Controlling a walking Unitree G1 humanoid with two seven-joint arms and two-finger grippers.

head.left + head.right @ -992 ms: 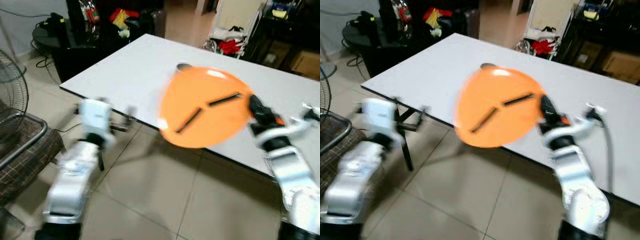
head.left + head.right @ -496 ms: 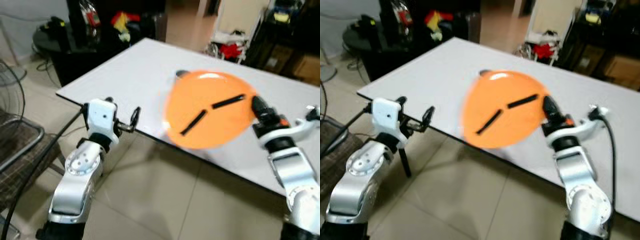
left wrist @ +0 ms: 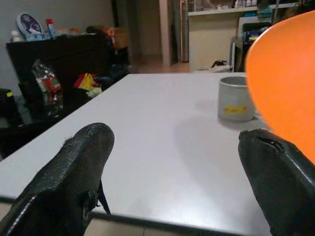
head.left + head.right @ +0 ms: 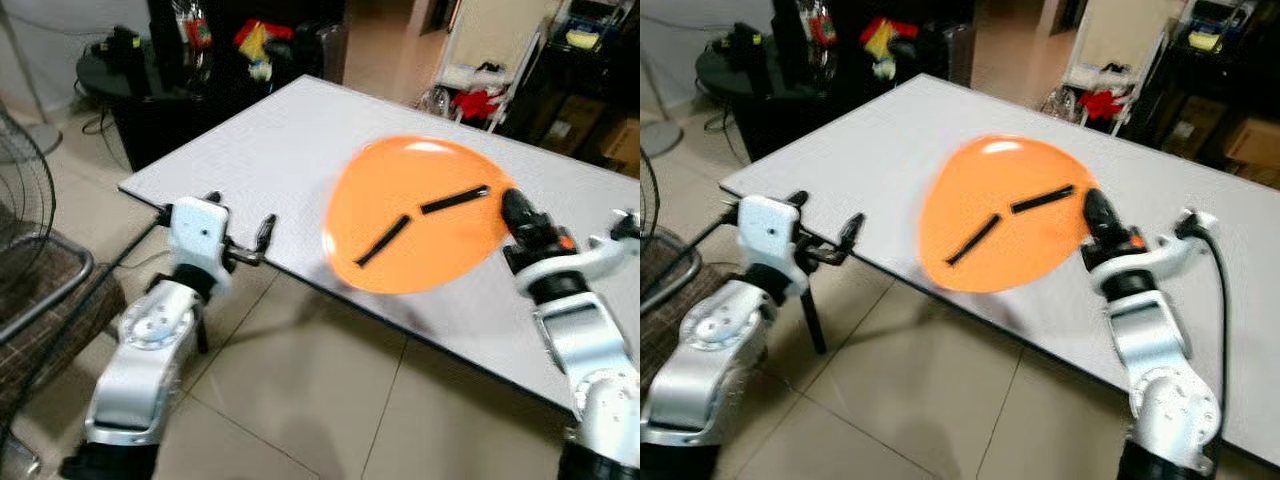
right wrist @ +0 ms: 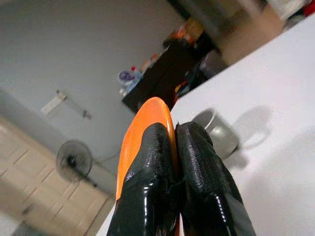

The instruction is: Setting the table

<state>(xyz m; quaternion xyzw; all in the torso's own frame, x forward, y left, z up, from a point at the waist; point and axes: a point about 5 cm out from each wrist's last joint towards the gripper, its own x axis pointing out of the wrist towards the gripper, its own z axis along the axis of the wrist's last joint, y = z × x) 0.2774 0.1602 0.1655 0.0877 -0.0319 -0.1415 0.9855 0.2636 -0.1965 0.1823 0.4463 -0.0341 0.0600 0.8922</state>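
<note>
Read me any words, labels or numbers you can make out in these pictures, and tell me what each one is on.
No text can be read.
Grey cup on the white table: a yellow mark, too blurred to read.
Orange plate held in the right gripper: two black bars, no lettering.
Round blue-and-white object on the dark cabinet: too small to read.

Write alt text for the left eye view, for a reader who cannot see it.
The right gripper holds an orange plate by its rim, tilted above a white table, with two black sticks on the plate's face. The left gripper is open at the table's near edge. Tiled floor lies below and dark cluttered furniture beyond.
</note>
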